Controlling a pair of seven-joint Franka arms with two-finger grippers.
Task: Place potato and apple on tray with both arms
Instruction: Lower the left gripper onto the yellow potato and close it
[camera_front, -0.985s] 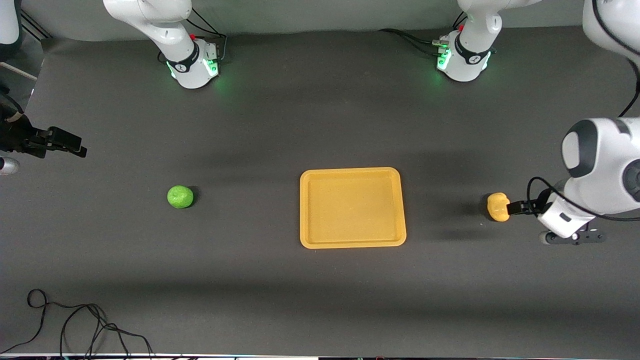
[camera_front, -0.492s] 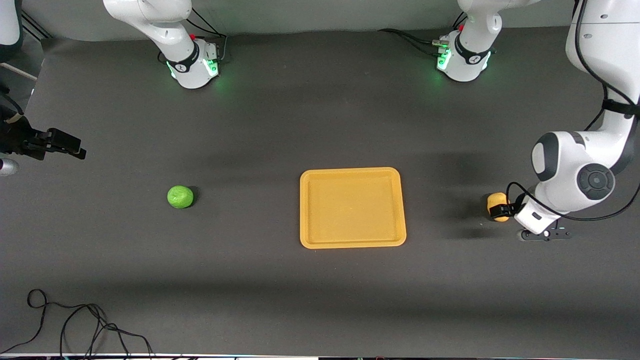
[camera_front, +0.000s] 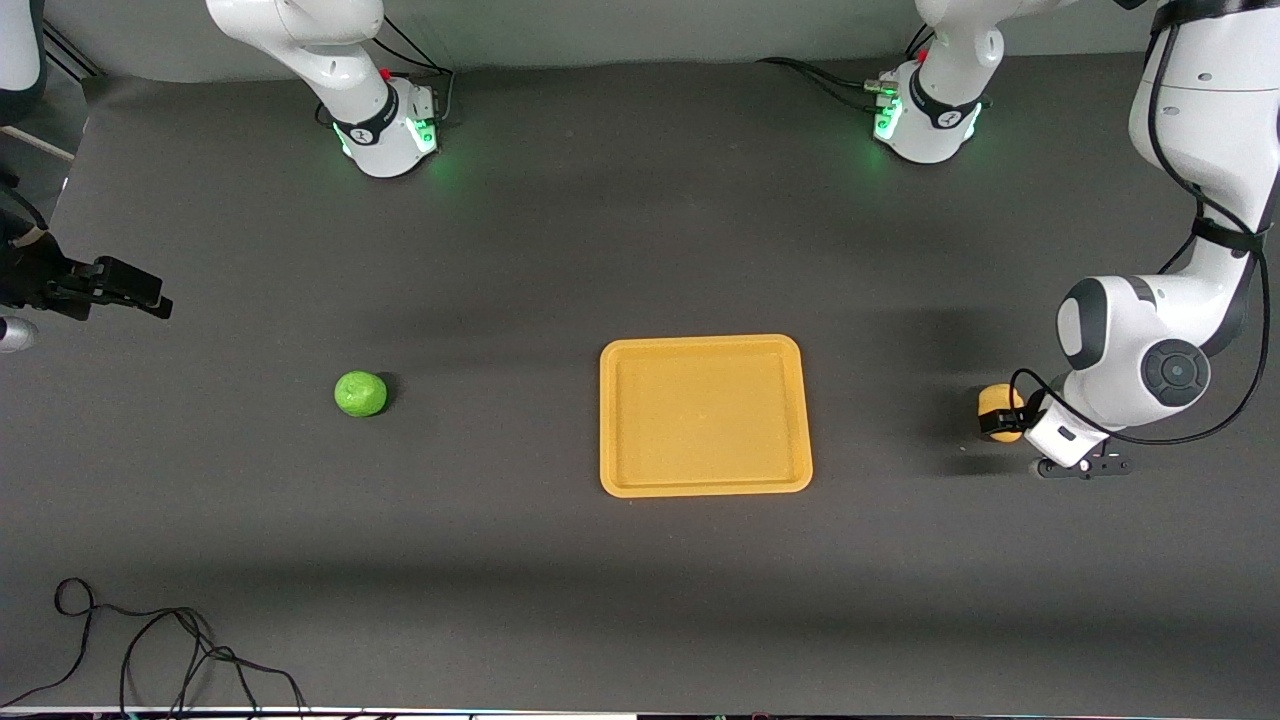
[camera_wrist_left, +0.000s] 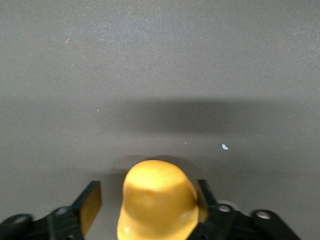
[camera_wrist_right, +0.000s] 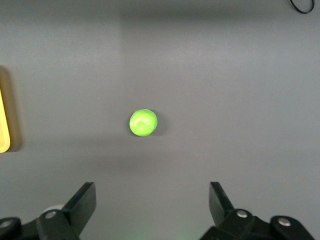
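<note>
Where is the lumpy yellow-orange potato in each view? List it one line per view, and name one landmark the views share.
Front view: the lumpy yellow-orange potato lies on the dark table toward the left arm's end, beside the flat yellow-orange plastic tray, between the left gripper's fingers.
Left wrist view: the potato fills the gap of the left gripper.
Right wrist view: not in it.
Shared landmark: the tray shows in the front and right wrist views.

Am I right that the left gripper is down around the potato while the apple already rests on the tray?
Not quite: the apple lies on the table toward the right arm's end, apart from the tray, as the front view shows. The left gripper is indeed around the potato.
</note>
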